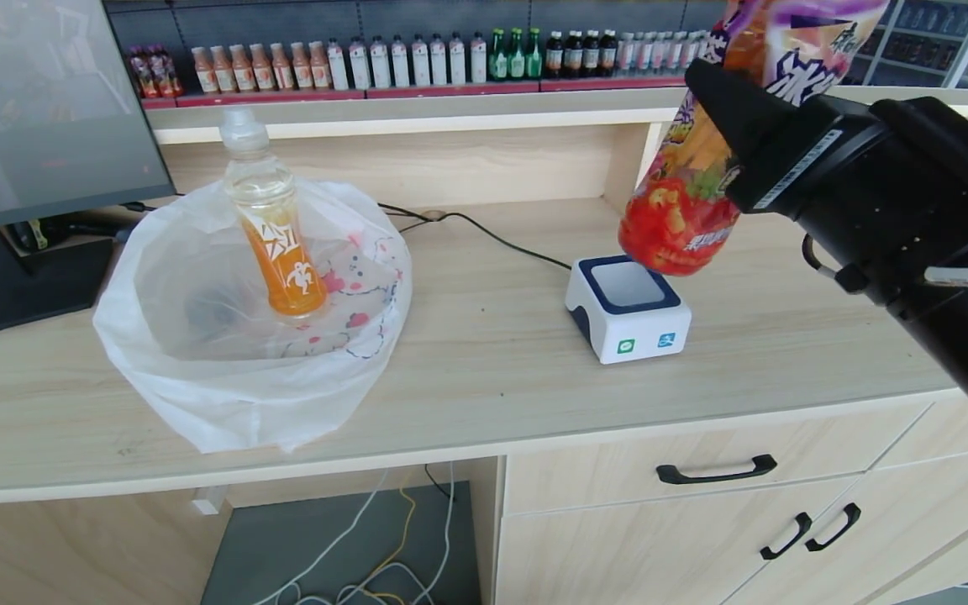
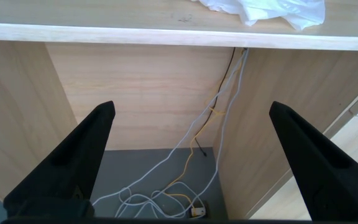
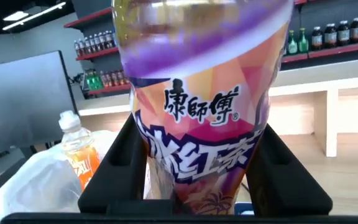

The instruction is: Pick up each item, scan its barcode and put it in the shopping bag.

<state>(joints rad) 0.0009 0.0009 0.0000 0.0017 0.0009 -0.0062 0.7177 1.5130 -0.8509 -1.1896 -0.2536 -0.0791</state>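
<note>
Purple-labelled bottle (image 1: 684, 210) clamped in right gripper (image 1: 732, 105); I am holding it above scanner (image 1: 627, 309), barcode probably needing turning downward.

The tall plastic drink bottle with a purple-and-orange label (image 1: 686, 193) loses its top to the head view's upper edge; in the right wrist view its cap and base are both cut off and its upper part is blurred; it hides the inner faces of the right hand (image 3: 201, 165); a dark shape (image 1: 211, 311) inside the translucent white plastic shopping bag (image 1: 198, 395) is too veiled to identify; the black flat monitor (image 1: 39, 109) is cropped at the left and top edges; the left hand (image 2: 191, 106) has its finger bases cut off at the picture's edge.
</note>
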